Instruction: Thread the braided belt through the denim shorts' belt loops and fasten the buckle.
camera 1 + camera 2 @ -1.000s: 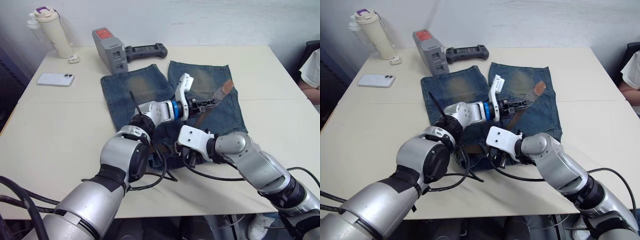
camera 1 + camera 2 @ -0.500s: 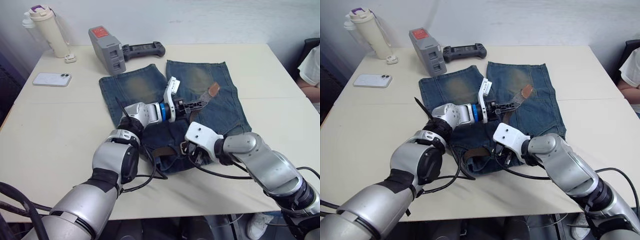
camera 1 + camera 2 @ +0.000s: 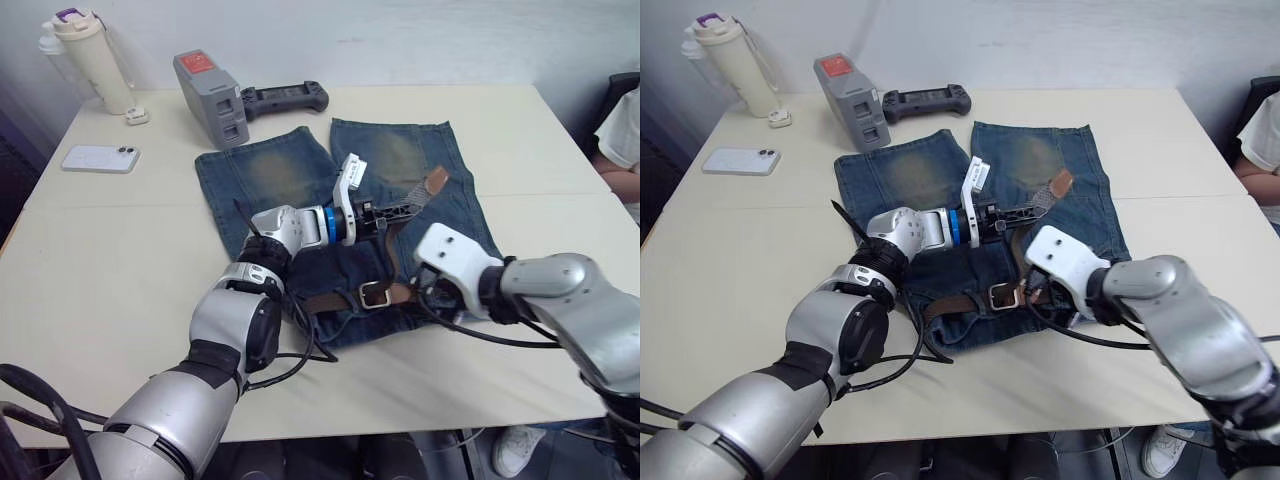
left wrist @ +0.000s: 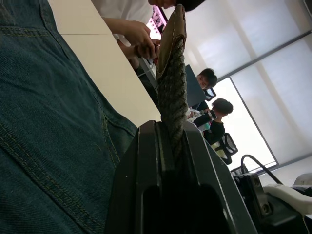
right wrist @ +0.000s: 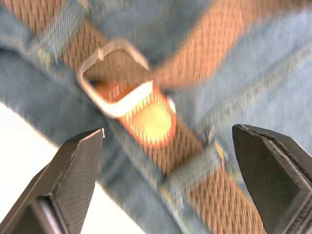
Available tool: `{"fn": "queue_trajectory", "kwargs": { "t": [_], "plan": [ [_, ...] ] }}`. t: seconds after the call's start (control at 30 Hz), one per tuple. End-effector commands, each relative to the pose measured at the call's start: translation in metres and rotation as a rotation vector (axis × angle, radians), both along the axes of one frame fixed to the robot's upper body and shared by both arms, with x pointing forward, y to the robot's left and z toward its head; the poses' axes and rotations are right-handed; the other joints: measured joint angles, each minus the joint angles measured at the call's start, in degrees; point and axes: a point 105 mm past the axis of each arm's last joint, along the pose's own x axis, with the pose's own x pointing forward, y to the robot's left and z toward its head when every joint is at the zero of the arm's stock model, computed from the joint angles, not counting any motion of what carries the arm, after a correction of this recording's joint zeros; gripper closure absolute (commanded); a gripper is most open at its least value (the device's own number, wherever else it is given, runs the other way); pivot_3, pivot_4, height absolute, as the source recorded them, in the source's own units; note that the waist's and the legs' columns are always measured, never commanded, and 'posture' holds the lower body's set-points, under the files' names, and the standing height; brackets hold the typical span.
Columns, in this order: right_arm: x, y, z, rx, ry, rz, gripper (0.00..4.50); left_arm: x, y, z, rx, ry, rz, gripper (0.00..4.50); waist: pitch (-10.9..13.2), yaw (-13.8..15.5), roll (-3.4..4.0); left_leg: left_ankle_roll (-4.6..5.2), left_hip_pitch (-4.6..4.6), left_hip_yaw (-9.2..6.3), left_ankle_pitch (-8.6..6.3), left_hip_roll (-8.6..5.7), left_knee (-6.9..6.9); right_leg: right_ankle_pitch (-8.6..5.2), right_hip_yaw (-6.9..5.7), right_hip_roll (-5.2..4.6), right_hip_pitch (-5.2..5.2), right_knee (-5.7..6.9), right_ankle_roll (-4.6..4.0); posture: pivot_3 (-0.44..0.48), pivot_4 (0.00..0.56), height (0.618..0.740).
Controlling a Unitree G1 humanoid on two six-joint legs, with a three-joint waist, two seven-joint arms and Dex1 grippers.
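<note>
Left hand clamps the braided belt; right hand, fingers spread, hovers over the buckle. Risk: the strap pulls back out of the buckle.

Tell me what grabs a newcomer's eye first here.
The left gripper pinches the braided belt and holds its dark tip up over the denim shorts in the middle of the table. Near the waistband, the silver buckle lies just before the open right gripper.

One braided belt, one denim shorts, one buckle, one phone, two bottles
</note>
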Motion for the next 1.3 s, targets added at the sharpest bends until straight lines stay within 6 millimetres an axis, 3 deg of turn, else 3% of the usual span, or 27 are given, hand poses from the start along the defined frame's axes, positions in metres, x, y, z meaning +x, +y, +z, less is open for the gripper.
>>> {"fn": "queue_trajectory", "kwargs": {
  "t": [0.03,0.17,0.23,0.4,0.57,0.7,0.83,1.03,1.07,1.3],
  "plan": [
    [-0.002,-0.028,0.013,-0.054,-0.051,-0.052,0.05,-0.005,-0.007,0.019,-0.054,-0.044,-0.035,4.5,0.03,0.18,-0.03,0.0,-0.01,0.01,0.0,-0.03,-0.02,0.0,0.0,-0.01,0.0,0.0,0.0,0.0,0.15,0.664],
    [-0.007,-0.038,0.015,-0.156,-0.11,0.066,0.05,-0.007,-0.005,0.021,-0.052,-0.047,-0.037,4.5,0.05,-0.06,-0.06,0.0,-0.03,0.02,0.0,-0.01,-0.05,0.02,0.0,0.0,0.0,-0.04,0.03,0.0,0.15,0.664],
    [-0.012,-0.034,0.007,-0.191,-0.121,0.178,0.05,-0.006,-0.001,0.021,-0.05,-0.05,-0.03,4.5,0.05,-0.23,-0.06,-0.02,0.06,0.07,0.01,0.02,-0.13,0.01,0.03,0.02,0.01,-0.03,0.03,0.0,0.15,0.664],
    [-0.016,-0.028,-0.001,-0.165,-0.156,0.27,0.05,-0.005,0.004,0.021,-0.044,-0.055,-0.016,4.5,0.08,-0.26,-0.1,-0.05,0.12,0.1,0.04,0.04,-0.18,0.01,0.05,0.03,0.02,-0.02,0.03,0.0,0.15,0.664],
    [0.009,-0.029,-0.024,-0.256,-0.266,0.311,0.05,-0.008,0.01,0.023,-0.027,-0.08,-0.014,4.5,0.1,-0.11,-0.13,-0.05,0.14,0.08,0.04,0.04,-0.11,0.01,0.04,0.04,0.08,-0.01,0.03,0.0,0.15,0.664],
    [0.015,-0.032,-0.039,-0.279,-0.243,0.328,0.05,-0.008,0.012,0.027,-0.026,-0.099,-0.004,4.5,0.1,0.02,-0.11,-0.05,0.07,0.06,0.04,0.04,-0.01,0.01,0.02,0.03,0.04,0.04,0.03,0.0,0.15,0.664],
    [0.019,-0.03,-0.042,-0.262,-0.237,0.333,1.23,-0.007,0.014,0.028,-0.015,-0.114,0.006,4.5,0.1,0.02,-0.12,-0.04,0.07,0.03,0.03,0.04,0.09,0.02,0.02,0.03,0.1,0.04,0.03,0.0,0.15,0.664],
    [0.024,-0.014,-0.034,-0.195,-0.275,0.341,4.24,-0.005,0.02,0.031,0.003,-0.139,0.017,4.5,0.1,-0.38,-0.12,-0.04,0.11,0.02,0.04,0.09,0.23,0.01,0.03,0.05,0.09,0.08,0.03,0.0,0.15,0.664],
    [0.026,-0.009,-0.034,-0.184,-0.284,0.339,4.44,-0.004,0.022,0.032,0.012,-0.145,0.021,4.5,0.1,-0.55,-0.12,-0.05,0.11,0.01,0.04,0.1,0.24,0.01,0.03,0.06,0.09,0.1,0.03,0.0,0.15,0.664],
    [0.032,0.053,-0.035,-0.046,-0.3,0.381,4.47,0.009,0.046,0.039,0.177,-0.31,0.074,4.5,0.1,-1.55,-0.11,-0.13,0.12,0.02,0.09,0.22,0.2,-0.01,0.06,0.17,-0.01,0.42,-0.01,0.0,0.15,0.664]
  ]
}}
